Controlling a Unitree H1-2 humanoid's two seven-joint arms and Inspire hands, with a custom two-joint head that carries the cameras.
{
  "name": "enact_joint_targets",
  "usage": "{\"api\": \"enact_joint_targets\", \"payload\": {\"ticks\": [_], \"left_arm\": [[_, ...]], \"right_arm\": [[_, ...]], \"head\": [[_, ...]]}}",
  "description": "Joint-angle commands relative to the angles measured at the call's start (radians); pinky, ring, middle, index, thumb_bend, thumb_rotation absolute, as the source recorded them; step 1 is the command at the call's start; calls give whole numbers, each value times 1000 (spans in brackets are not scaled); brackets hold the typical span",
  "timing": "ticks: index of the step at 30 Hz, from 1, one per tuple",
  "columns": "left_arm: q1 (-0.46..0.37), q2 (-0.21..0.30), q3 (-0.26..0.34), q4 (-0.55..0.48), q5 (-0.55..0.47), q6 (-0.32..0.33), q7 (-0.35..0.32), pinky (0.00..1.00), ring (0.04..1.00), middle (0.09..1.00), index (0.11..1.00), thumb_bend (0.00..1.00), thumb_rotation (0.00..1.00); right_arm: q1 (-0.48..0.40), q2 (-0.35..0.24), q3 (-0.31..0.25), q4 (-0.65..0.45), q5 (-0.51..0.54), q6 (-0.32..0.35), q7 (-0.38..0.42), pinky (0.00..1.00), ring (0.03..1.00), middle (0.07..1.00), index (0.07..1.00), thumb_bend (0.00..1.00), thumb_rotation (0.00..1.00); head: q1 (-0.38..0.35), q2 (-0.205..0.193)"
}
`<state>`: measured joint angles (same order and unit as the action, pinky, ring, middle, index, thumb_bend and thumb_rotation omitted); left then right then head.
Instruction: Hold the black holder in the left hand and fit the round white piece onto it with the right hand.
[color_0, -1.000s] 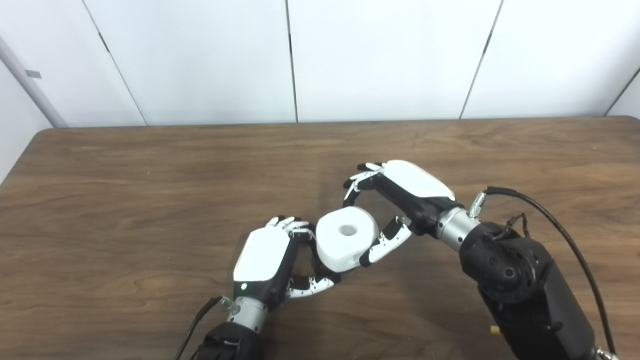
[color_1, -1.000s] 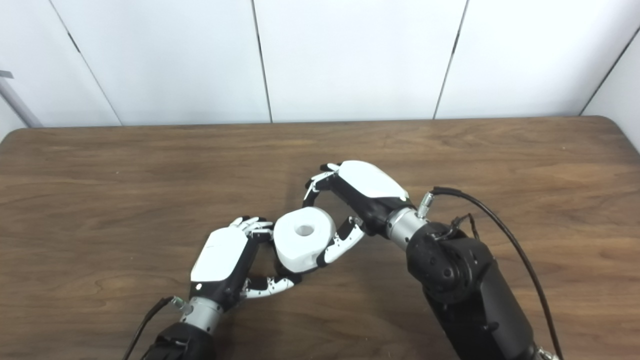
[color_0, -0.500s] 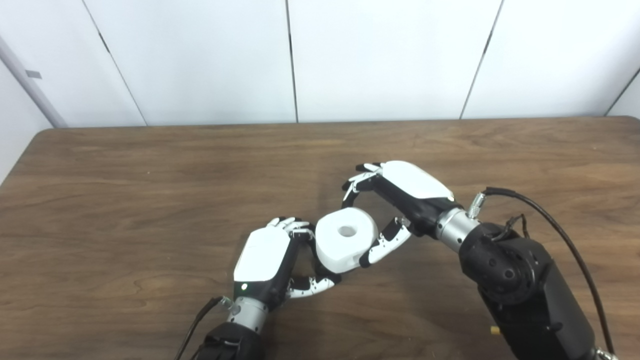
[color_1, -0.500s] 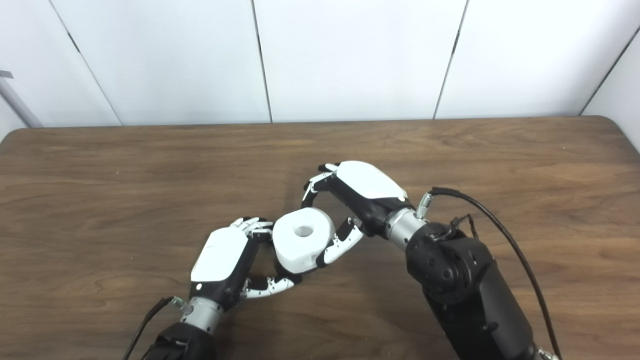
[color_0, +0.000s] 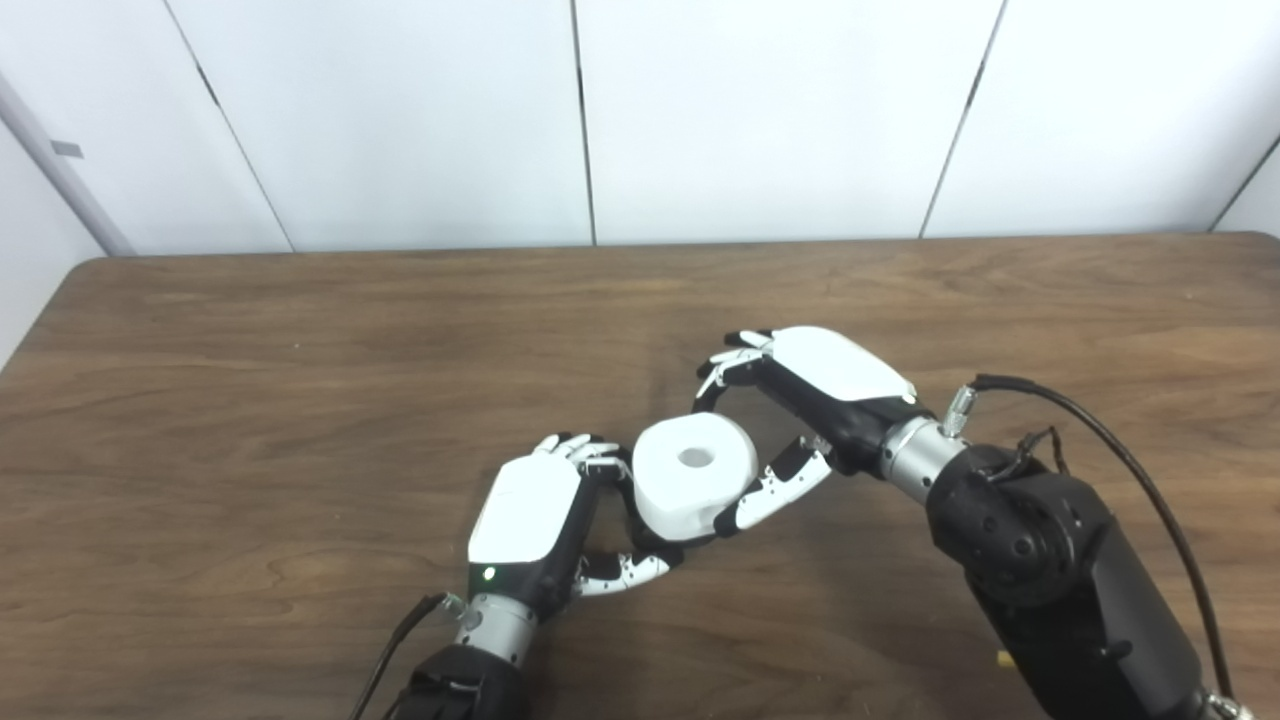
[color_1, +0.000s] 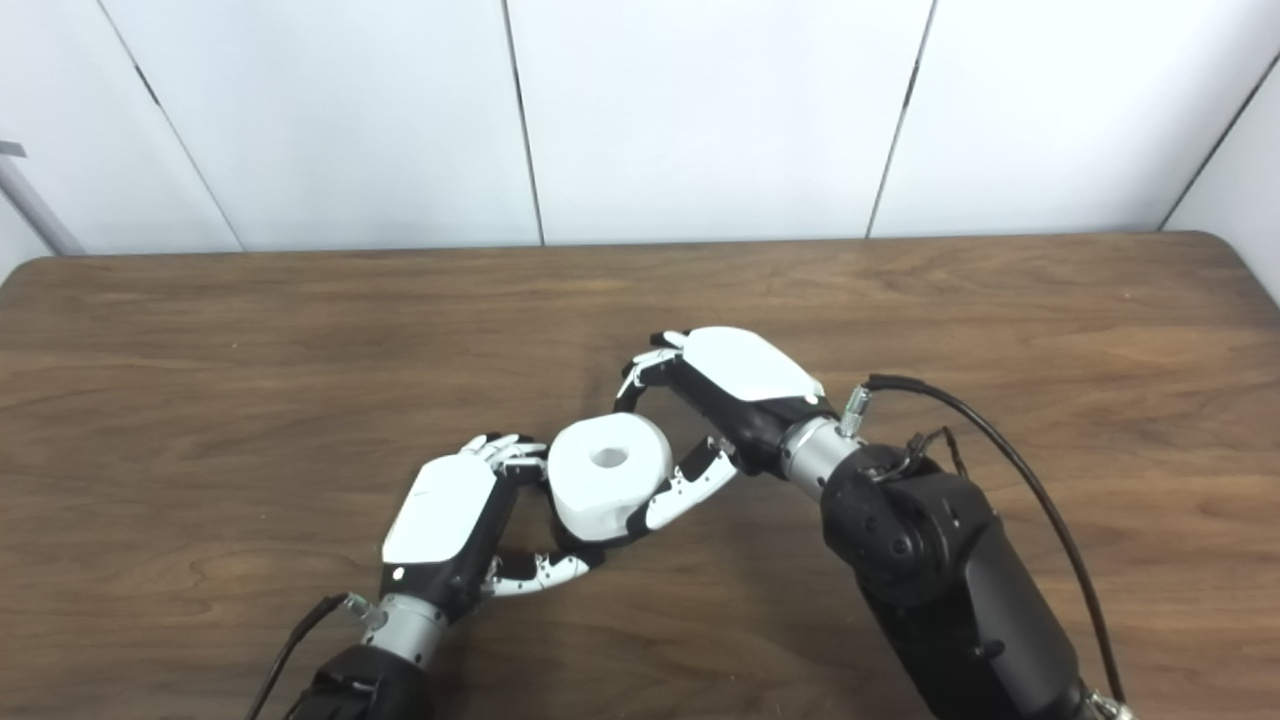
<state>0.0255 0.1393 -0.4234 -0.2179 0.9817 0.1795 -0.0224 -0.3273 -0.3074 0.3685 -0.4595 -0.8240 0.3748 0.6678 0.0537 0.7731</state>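
The round white piece (color_0: 690, 478), a thick disc with a centre hole facing up, sits between my two hands near the table's middle. My left hand (color_0: 528, 510) curls in under it from the left, shut on the black holder (color_0: 655, 543). The holder is almost wholly hidden beneath the white piece, with only a dark sliver showing. My right hand (color_0: 815, 385) arches over from the right with its fingers (color_0: 722, 365) spread above the disc's far edge, clear of it. Its thumb (color_0: 775, 485) lies along the disc's lower right side. That hand is open.
The brown wooden table (color_0: 250, 400) stretches wide to the left and back. White wall panels (color_0: 400, 120) stand behind its far edge. A black cable (color_0: 1100, 420) loops off my right forearm.
My right hand and forearm have drifted slightly right and down, away from the white piece. The white piece and my left hand have stayed put.
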Motion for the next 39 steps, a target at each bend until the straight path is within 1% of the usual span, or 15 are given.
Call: {"api": "enact_joint_targets", "payload": {"ticks": [1, 9, 12, 15, 16, 17, 19, 24, 25, 28, 31, 35, 36, 39], "left_arm": [[3, -8, -10, 22, 4, -1, -15, 923, 863, 770, 488, 521, 50], [2, -6, -11, 14, 11, 15, -29, 937, 874, 778, 492, 523, 62], [1, -3, -11, 12, 10, 16, -33, 940, 877, 782, 494, 523, 69], [-1, -1, -12, 9, 17, 25, -47, 941, 878, 787, 496, 522, 76], [-2, 0, -13, 8, 21, 30, -53, 943, 880, 792, 592, 724, 158], [-3, 0, -13, 6, 22, 35, -61, 946, 883, 797, 638, 802, 199], [-5, -1, -11, 2, 22, 44, -72, 951, 892, 812, 703, 892, 242], [-9, -2, 1, -5, -6, 50, -74, 956, 899, 841, 792, 982, 304], [-11, -2, 6, -7, -16, 52, -77, 957, 899, 842, 794, 984, 306], [-14, -3, 30, -30, -66, 68, -111, 976, 916, 859, 821, 1000, 310], [-17, -7, 59, -63, -119, 102, -165, 996, 949, 886, 848, 1000, 303], [-19, -1, 99, -101, -190, 134, -220, 1000, 955, 887, 803, 1000, 285], [-18, 0, 111, -110, -210, 144, -232, 986, 956, 884, 767, 1000, 274], [-17, 5, 137, -135, -236, 169, -255, 914, 948, 876, 706, 1000, 264]], "right_arm": [[-39, -2, -8, -18, -8, -12, -4, 1000, 977, 883, 693, 1000, 378], [-44, -2, -12, -22, -12, 9, 20, 1000, 1000, 930, 752, 1000, 408], [-49, -7, -11, -26, -20, 13, 40, 1000, 1000, 958, 794, 1000, 417], [-54, -12, -12, -25, -26, 10, 53, 1000, 1000, 986, 839, 1000, 449], [-55, -12, -14, -25, -27, 14, 59, 1000, 1000, 992, 852, 1000, 456], [-57, -12, -15, -24, -28, 16, 64, 1000, 1000, 996, 866, 1000, 458], [-62, -13, -17, -24, -30, 28, 84, 1000, 1000, 1000, 889, 1000, 454], [-75, -25, -21, -34, -28, 58, 134, 1000, 1000, 1000, 917, 1000, 437], [-77, -27, -20, -35, -29, 63, 141, 1000, 1000, 1000, 917, 1000, 437], [-77, -38, -24, -37, -29, 67, 151, 1000, 1000, 1000, 917, 1000, 435], [-74, -48, -29, -37, -29, 64, 147, 1000, 1000, 1000, 916, 1000, 442], [-68, -54, -39, -29, -26, 60, 139, 1000, 1000, 1000, 921, 1000, 466], [-66, -55, -41, -27, -25, 58, 137, 1000, 1000, 1000, 923, 1000, 478], [-61, -56, -50, -22, -19, 53, 127, 1000, 1000, 1000, 922, 1000, 492]], "head": [[-1, 2], [-4, 0], [-5, -1], [-6, -3], [-6, -3], [-5, -4], [-6, -6], [-4, -7], [0, -9], [4, -13], [6, -16], [11, -21], [13, -23], [16, -27]]}}
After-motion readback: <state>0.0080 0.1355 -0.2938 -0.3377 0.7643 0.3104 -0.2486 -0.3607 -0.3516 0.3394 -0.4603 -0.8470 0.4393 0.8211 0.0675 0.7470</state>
